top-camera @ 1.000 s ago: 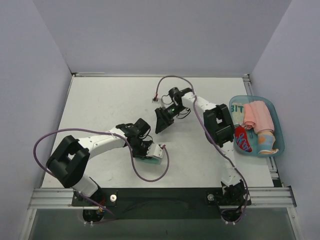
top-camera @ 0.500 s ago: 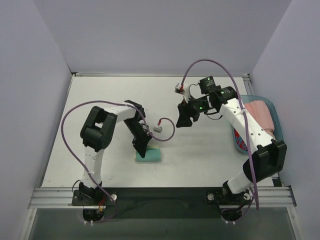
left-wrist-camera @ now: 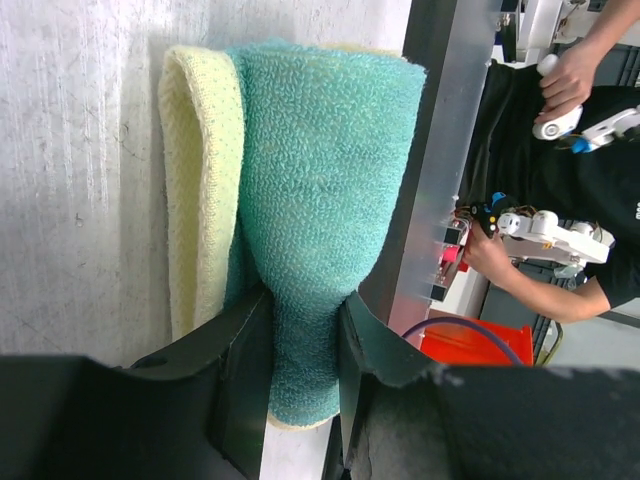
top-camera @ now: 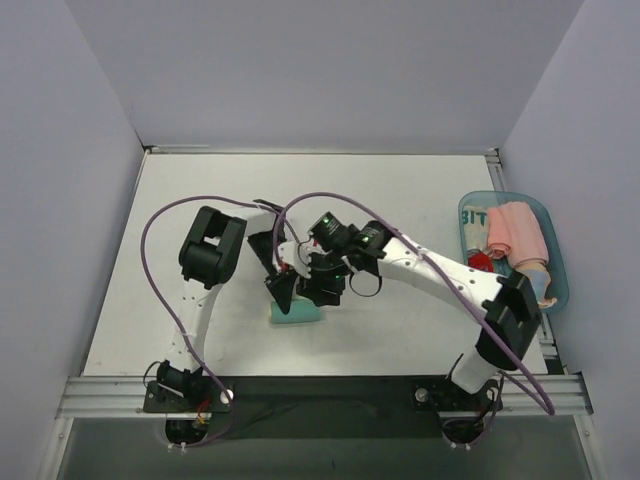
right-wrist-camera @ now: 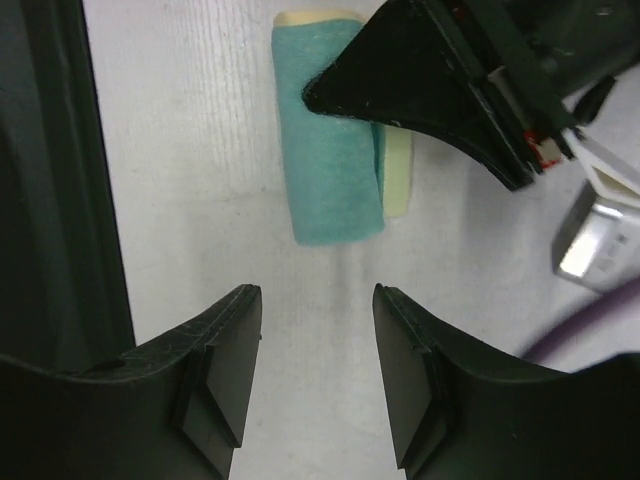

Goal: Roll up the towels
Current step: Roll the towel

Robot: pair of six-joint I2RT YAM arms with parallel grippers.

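Note:
A teal towel with a pale yellow underside (top-camera: 296,313) lies rolled on the white table near the front middle. It fills the left wrist view (left-wrist-camera: 320,200) and shows in the right wrist view (right-wrist-camera: 328,170). My left gripper (top-camera: 284,294) is shut on the near end of the teal roll, its jaws pinching the cloth (left-wrist-camera: 305,380). My right gripper (top-camera: 322,292) is open and empty, hovering just right of the roll with its fingers (right-wrist-camera: 225,345) spread over bare table.
A blue tray (top-camera: 556,270) at the right edge holds a pink rolled towel (top-camera: 515,232) and other folded cloths. Purple cables loop from both arms over the table. Walls enclose the table on three sides.
My right arm has swung from the back right to the table's middle, beside the teal roll. My left gripper has stayed on the roll.

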